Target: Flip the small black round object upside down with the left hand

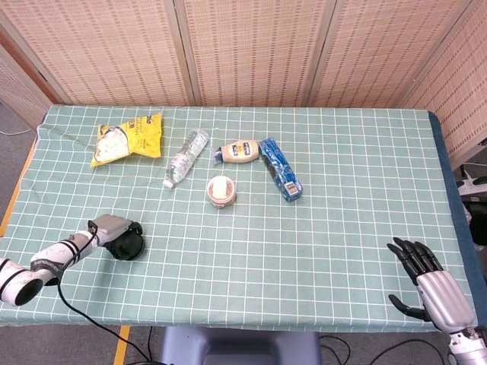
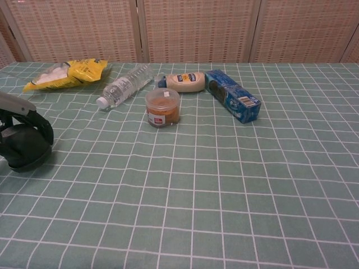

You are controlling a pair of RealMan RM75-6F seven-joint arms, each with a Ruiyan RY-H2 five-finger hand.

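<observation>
The small black round object sits low on the green checked cloth near the table's front left edge, and shows in the chest view at the left border as a black round object. My left hand grips it from above and the side, fingers wrapped around its rim. In the chest view only part of the left hand shows, over the object's top. My right hand hovers over the front right corner of the table, fingers spread, holding nothing.
Further back stand a small orange jar, a lying water bottle, a yellow snack bag, a mayonnaise bottle and a blue box. The table's left edge is close to my left hand.
</observation>
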